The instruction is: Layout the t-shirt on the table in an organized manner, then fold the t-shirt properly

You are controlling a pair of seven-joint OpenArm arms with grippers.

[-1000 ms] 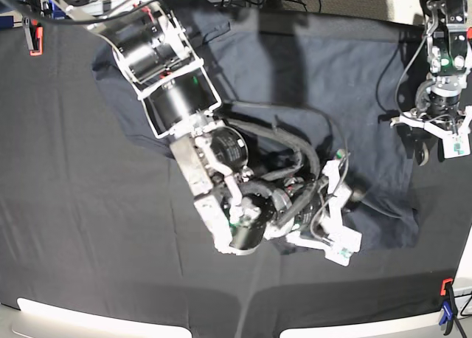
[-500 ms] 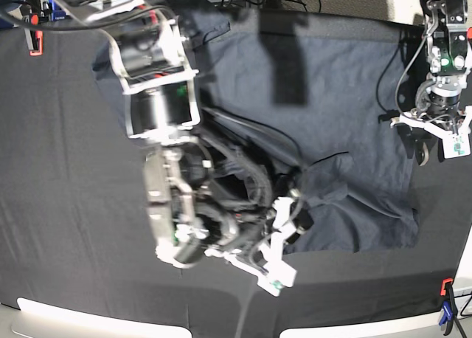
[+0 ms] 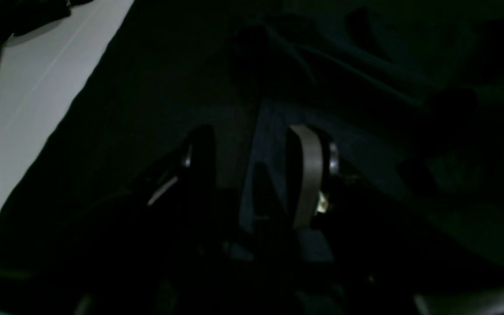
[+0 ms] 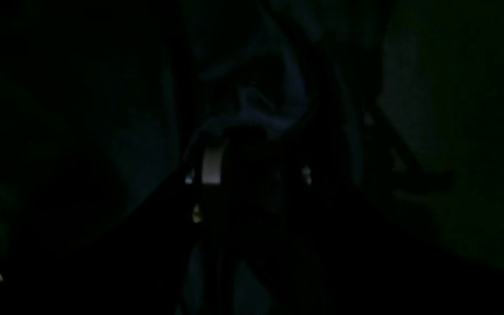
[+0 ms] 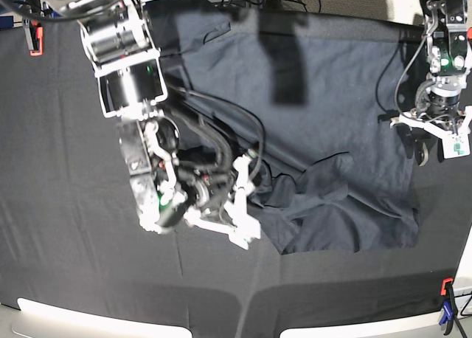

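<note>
The dark navy t-shirt lies spread over the upper middle and right of the black-clothed table. Its lower part is bunched into folds. My right gripper is at the bunched lower left edge and is part open over a fold of the t-shirt. In the dark right wrist view the gripper has a hump of fabric at its tips. My left gripper is open over the shirt's right edge. In the left wrist view it has its jaws apart, with bluish fabric lying below them.
A red clamp is at the far left corner. A red and blue clamp is at the near right corner. The table's pale front edge runs along the bottom. My right arm's links cross the shirt's left side.
My right arm has swung toward the picture's left and slightly back, from the lower right toward the middle. The left gripper has not moved.
</note>
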